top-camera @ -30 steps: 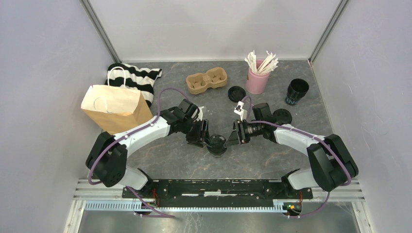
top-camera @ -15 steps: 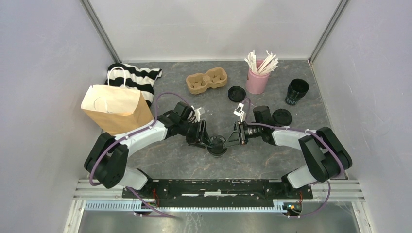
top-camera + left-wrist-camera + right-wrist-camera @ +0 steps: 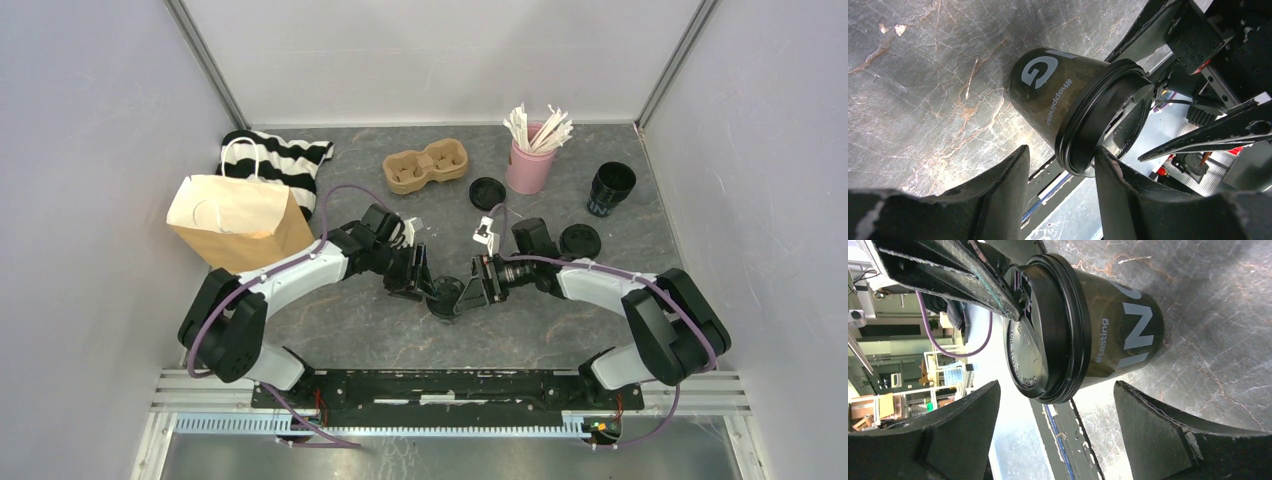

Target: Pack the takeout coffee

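A black takeout coffee cup [image 3: 447, 297] with pale lettering and its lid on stands upright mid-table between both grippers. My left gripper [image 3: 430, 288] is partly open astride the lid's rim [image 3: 1083, 125]. One finger [image 3: 1128, 195] rests on the lid top, and the other [image 3: 998, 195] stands clear of the cup wall. My right gripper [image 3: 468, 294] is wide open around the same cup [image 3: 1098, 325], and its fingers [image 3: 1188, 440] do not touch it. A second black cup [image 3: 611, 187] stands uncovered at the back right.
Two loose black lids [image 3: 486, 191] [image 3: 580, 240] lie behind the right arm. The brown two-hole carrier tray [image 3: 426, 167] sits at the back centre beside a pink cup of white sticks [image 3: 530, 165]. A brown paper bag [image 3: 238, 220] and a striped cloth [image 3: 280, 160] are at the left.
My right gripper has spread its jaws wide and let go of the cup. The left gripper has stayed at the lid, and the cup has stayed in place.
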`<state>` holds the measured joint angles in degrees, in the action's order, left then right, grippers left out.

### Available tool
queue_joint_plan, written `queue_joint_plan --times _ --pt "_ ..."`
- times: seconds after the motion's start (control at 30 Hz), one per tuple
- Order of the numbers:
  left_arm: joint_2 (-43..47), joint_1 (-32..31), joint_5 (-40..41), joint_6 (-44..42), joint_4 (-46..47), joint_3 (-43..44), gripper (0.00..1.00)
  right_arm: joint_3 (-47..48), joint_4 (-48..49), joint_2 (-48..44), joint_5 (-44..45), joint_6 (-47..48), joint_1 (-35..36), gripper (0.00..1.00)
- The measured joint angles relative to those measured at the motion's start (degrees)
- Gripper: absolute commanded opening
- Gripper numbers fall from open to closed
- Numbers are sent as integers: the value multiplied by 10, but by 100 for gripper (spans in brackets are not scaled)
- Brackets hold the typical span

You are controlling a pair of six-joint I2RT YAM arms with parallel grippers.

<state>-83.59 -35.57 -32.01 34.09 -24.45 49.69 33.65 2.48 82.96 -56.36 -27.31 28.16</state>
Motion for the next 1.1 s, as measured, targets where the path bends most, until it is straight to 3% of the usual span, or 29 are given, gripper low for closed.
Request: queue_joint_plan --times 0.1,0.37,0.43,0.57,0.77,0.9,1.1 --pt "-3 0 -1 0 -3 3 56 0 -2 3 1 4 10 86" --pt "-7 0 -7 0 5 -3 55 -26 64 48 -10 -38 15 66" --pt "-7 0 -12 0 9 -6 55 -34 70 44 -12 -52 15 68" --pt "-8 0 -16 0 11 -7 55 -31 49 10 17 -43 17 82" --pt "-9 2 -14 -1 9 -3 55 -2 23 -23 50 -33 8 88" --pt "-10 2 -12 -1 5 0 55 31 43 -3 54 -47 -6 81" --pt "-12 2 -12 -11 3 2 55 50 83 68 59 -71 -22 63"
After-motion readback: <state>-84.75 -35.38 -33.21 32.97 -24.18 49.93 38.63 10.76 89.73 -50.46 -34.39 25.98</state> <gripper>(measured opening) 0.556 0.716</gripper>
